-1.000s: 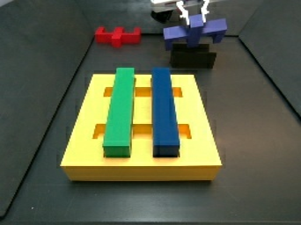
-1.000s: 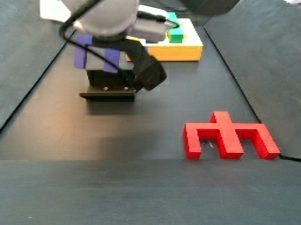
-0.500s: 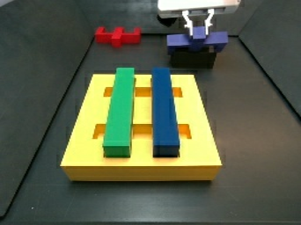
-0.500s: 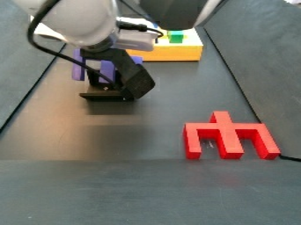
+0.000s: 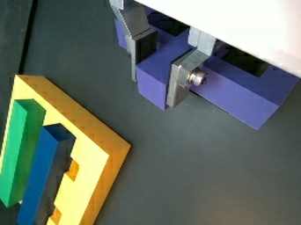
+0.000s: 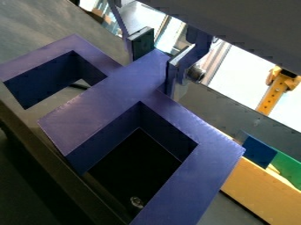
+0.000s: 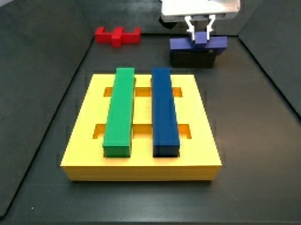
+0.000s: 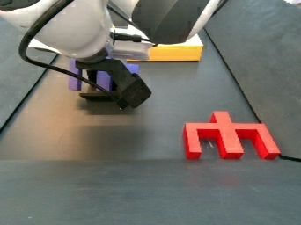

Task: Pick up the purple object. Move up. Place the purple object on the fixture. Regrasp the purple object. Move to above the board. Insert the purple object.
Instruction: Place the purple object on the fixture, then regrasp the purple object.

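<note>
The purple object point(image 7: 192, 44) sits on top of the black fixture point(image 7: 194, 60) at the far end of the floor, beyond the yellow board point(image 7: 141, 151). My gripper point(image 7: 200, 33) is tilted above it. In both wrist views the silver fingers sit either side of the purple object's point(image 5: 235, 92) middle prong, pads against it, so the gripper point(image 5: 157, 86) is shut on the prong. From the wrist the gripper point(image 6: 159, 70) shows the purple object point(image 6: 129, 110) with its two pockets. A side view shows the purple object point(image 8: 84, 75) mostly hidden behind my arm, above the fixture point(image 8: 91, 94).
The board carries a long green bar point(image 7: 120, 110) and a long blue bar point(image 7: 165, 110). A red block point(image 7: 116, 36) of similar shape lies on the dark floor left of the fixture, also seen as the red block point(image 8: 230, 138). Dark walls bound the floor.
The gripper has come down with the purple object, which hung above the fixture a second ago and now rests on it.
</note>
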